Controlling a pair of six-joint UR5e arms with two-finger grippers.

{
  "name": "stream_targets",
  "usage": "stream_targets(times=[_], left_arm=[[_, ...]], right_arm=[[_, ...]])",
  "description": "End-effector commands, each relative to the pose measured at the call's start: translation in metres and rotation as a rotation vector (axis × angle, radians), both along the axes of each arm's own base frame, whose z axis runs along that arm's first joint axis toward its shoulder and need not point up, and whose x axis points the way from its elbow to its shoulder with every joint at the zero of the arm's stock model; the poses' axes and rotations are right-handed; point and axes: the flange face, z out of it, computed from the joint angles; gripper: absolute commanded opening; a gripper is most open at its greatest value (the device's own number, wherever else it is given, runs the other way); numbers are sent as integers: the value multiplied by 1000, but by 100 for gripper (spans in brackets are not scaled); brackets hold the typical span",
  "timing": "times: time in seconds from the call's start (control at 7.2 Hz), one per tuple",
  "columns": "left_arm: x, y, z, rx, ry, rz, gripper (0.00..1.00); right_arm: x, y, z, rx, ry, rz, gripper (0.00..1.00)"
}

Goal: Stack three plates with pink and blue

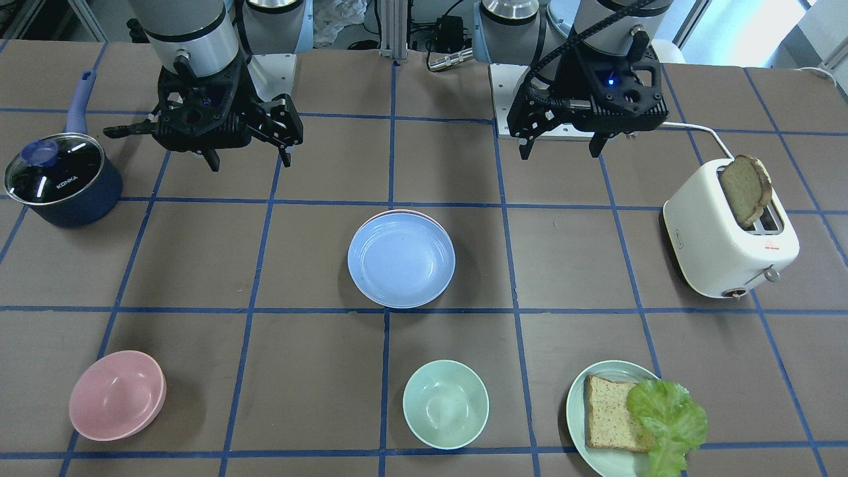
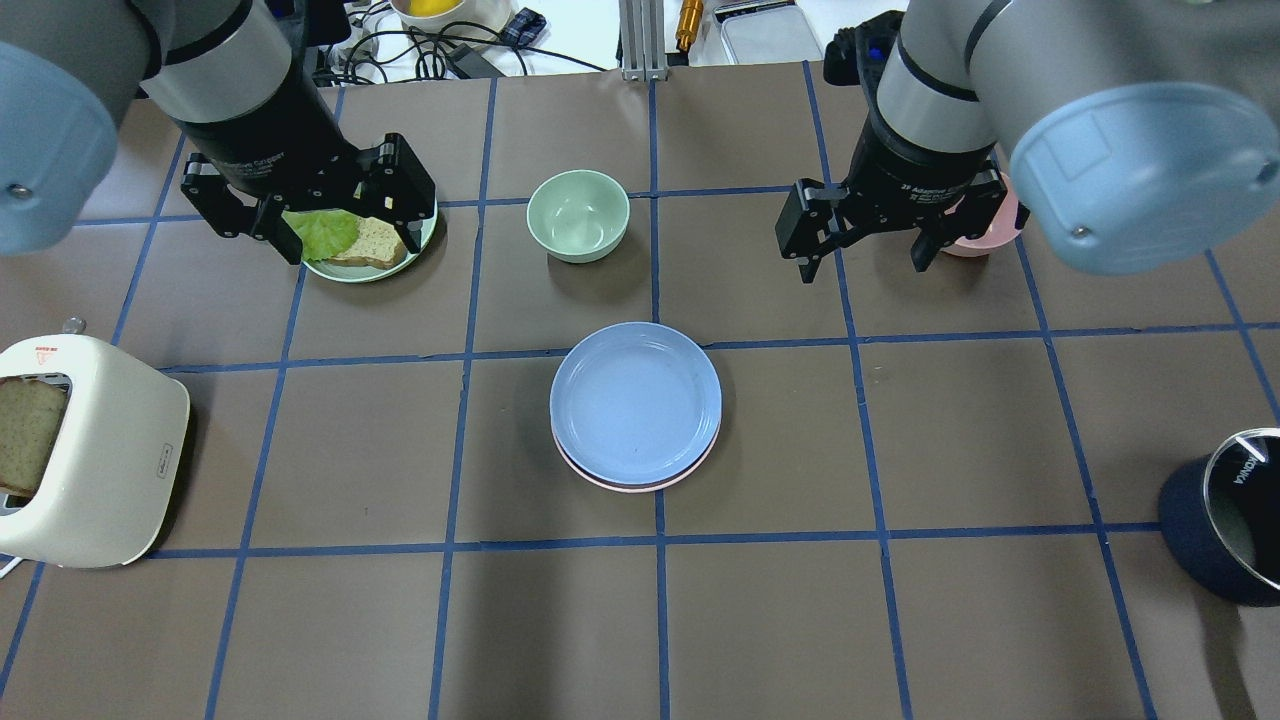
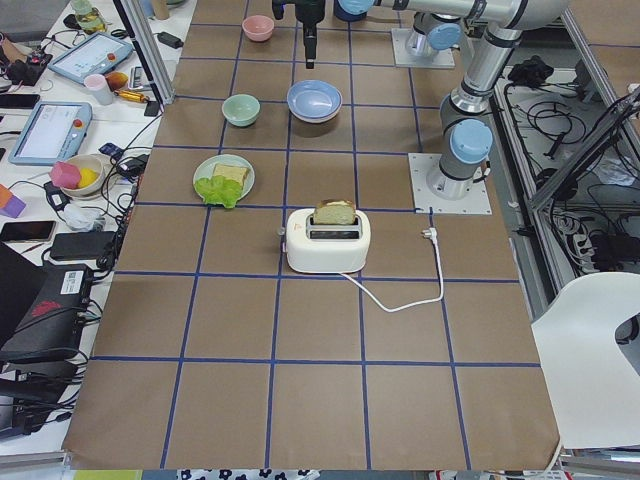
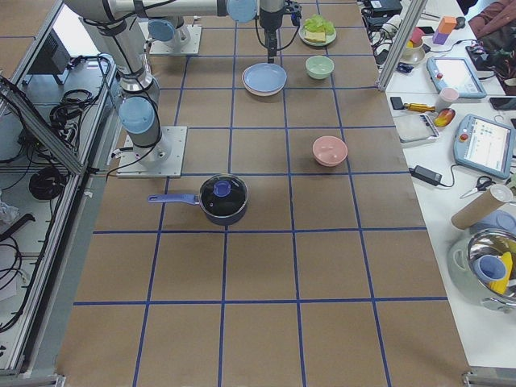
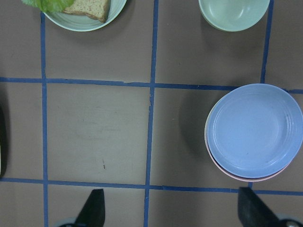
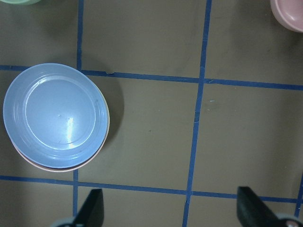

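The stacking step looks finished. In the overhead view, a light blue round matte plastic plate (image 2: 635, 400) sits at the middle of the brown gridded tabletop (image 2: 900, 450). It rests on a pale pink plate of the same shape (image 5: 246, 180), whose rim peeks out at the stack's 6 o'clock. A thin pale edge at 9 o'clock in the left wrist view is the rim of that same pink plate (image 5: 205, 137).

With the stack as the dial's centre and 12 o'clock pointing away from the robot, the left end effector (image 2: 353, 250) hangs at about 9 o'clock, above bare tabletop. The right end effector (image 2: 862, 268) hangs at about 2 o'clock, near a small pink bowl (image 1: 116, 394). Both are released, fingers spread and empty, raised well apart from the stack.

Little appears left to do. At most the next move is a check that the rims nest evenly, since the blue plate sits slightly off the pink one toward 12 o'clock.
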Motion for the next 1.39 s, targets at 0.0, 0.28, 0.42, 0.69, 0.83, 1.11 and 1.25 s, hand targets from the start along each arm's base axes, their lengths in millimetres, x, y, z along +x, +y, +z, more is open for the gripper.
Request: stream_targets(times=[0.0, 0.28, 0.42, 0.69, 0.83, 1.11, 1.25], left_arm=[[0, 0, 0, 0, -3, 0, 100], [0, 0, 0, 0, 0, 0, 100], [0, 0, 0, 0, 0, 0, 100], [-2, -2, -3, 6, 0, 3, 100], [-1, 0, -1, 3, 2, 1, 100], [-1, 0, -1, 2, 2, 1, 100], [-1, 0, -1, 2, 2, 1, 100]], right_arm=[[-23, 4, 16, 7, 2, 2, 100], [-28, 9, 21, 11, 7, -2, 100], [-31, 8, 21, 10, 7, 13, 100], [-40, 6, 21, 15, 14, -4, 100], [-41, 6, 21, 15, 14, -5, 100], [-41, 7, 23, 10, 14, -6, 100], [-41, 9, 25, 6, 14, -6, 100]])
